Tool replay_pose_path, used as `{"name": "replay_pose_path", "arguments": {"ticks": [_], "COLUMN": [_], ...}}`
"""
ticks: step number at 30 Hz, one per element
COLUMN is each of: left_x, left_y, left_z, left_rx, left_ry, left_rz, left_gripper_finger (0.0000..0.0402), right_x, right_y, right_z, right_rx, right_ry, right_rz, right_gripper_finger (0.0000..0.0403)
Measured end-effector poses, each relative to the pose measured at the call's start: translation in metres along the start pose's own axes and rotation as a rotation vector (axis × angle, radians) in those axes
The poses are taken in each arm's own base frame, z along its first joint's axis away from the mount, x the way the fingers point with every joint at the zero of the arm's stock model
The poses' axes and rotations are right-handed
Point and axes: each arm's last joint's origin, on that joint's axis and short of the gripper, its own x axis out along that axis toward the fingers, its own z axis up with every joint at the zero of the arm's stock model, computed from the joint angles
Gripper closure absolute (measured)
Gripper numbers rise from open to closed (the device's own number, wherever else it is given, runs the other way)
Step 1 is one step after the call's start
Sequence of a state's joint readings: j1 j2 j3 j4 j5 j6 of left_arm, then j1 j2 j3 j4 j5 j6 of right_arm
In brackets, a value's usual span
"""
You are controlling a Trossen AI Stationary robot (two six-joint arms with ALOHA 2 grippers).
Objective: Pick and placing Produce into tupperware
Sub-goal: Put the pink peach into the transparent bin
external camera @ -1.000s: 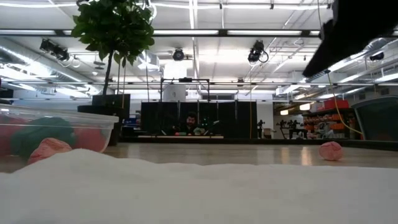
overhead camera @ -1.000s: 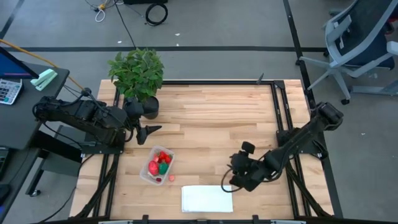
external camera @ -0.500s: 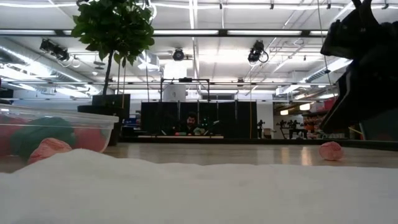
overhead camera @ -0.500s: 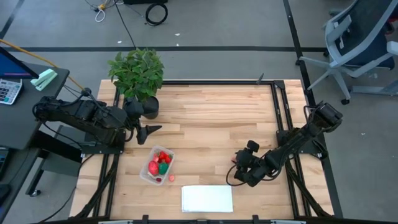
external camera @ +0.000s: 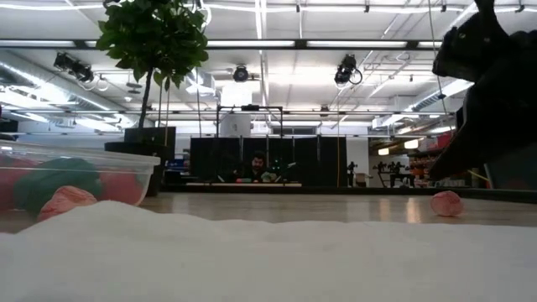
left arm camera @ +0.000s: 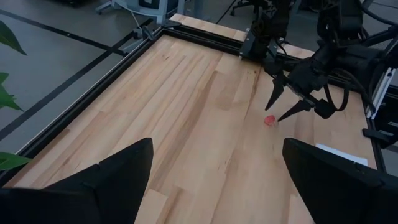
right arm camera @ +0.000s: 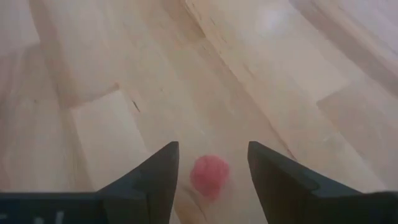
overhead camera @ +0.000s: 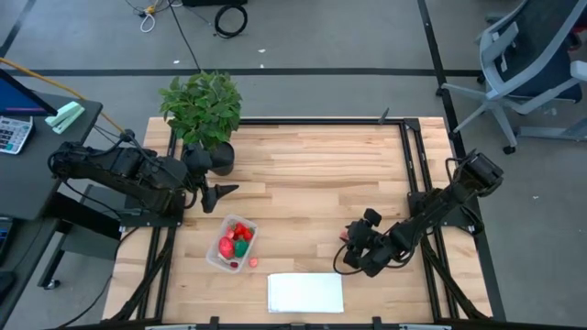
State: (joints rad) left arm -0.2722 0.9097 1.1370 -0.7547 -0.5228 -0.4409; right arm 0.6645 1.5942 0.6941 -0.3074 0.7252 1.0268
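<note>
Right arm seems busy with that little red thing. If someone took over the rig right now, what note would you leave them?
Right gripper: open, low over the table, fingers either side of a loose red piece, not gripping it.
Left gripper: open, empty, waiting beside the potted plant.
Tupperware: near the table's front left, already holding several red pieces and a green one; a small red piece lies just outside it.
Left: grasp the loose red piece, carry it to the tupperware, then the stray one.
</note>
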Motion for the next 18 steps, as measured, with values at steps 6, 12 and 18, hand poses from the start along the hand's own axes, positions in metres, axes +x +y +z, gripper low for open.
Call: {"name": "replay_pose_path", "arguments": {"ticks": [6, 12, 18], "left_x": [0.000, 0.000, 0.000], "left_y": [0.000, 0.000, 0.000], "left_z": [0.000, 0.000, 0.000], "left_rx": [0.001, 0.002, 0.002], "left_ry": [0.000, 0.000, 0.000], "left_rz": [0.000, 0.000, 0.000], "left_gripper_finger": [0.0037, 0.0037, 0.0037], "right_x": [0.005, 0.009, 0.016], "right_y": [0.004, 0.004, 0.005], "right_z": [-0.012, -0.016, -0.024], "right_rx": [-0.010, -0.014, 0.003], "right_ry": [0.014, -0.005, 0.008], "right_rz": [-0.021, -0.044, -0.070], "right_gripper_finger": [0.0201, 0.0203, 0.0204]}}
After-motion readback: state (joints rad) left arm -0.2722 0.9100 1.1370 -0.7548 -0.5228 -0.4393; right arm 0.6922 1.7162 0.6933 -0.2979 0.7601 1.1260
